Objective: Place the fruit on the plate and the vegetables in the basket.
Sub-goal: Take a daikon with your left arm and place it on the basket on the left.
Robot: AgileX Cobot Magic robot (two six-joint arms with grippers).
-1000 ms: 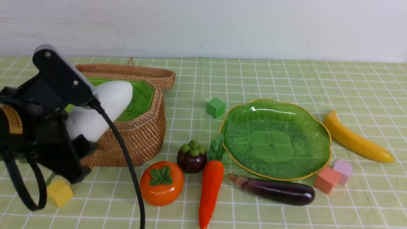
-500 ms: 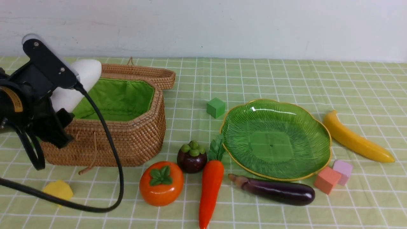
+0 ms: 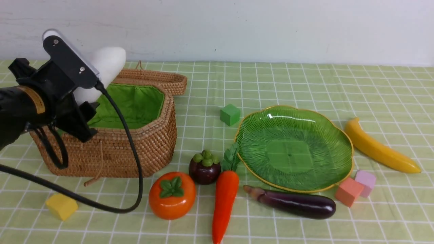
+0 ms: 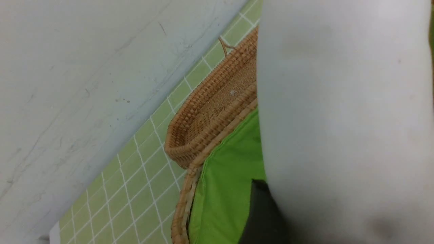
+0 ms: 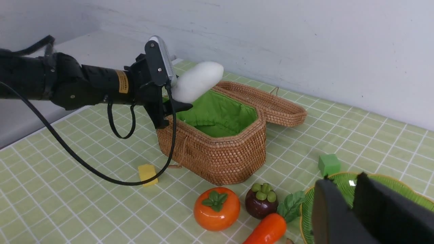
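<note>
left fingers point(image 3: 87, 111) clamped the smooth, fat white radish point(image 3: 105, 67), its rounded tip jutting beyond them over the woven, green-lined basket point(image 3: 135, 152) below; right fingers point(image 5: 330, 210) stood narrowly parted, empty.

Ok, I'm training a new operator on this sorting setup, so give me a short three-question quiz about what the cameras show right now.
1. True or false: the plate already holds a fruit.
2. What does the left tool grip over the basket? A banana, B radish, C carrot.
3. Name the vegetable lying along the plate's near rim.
Key: 1 false; 2 B; 3 the eggplant.
</note>
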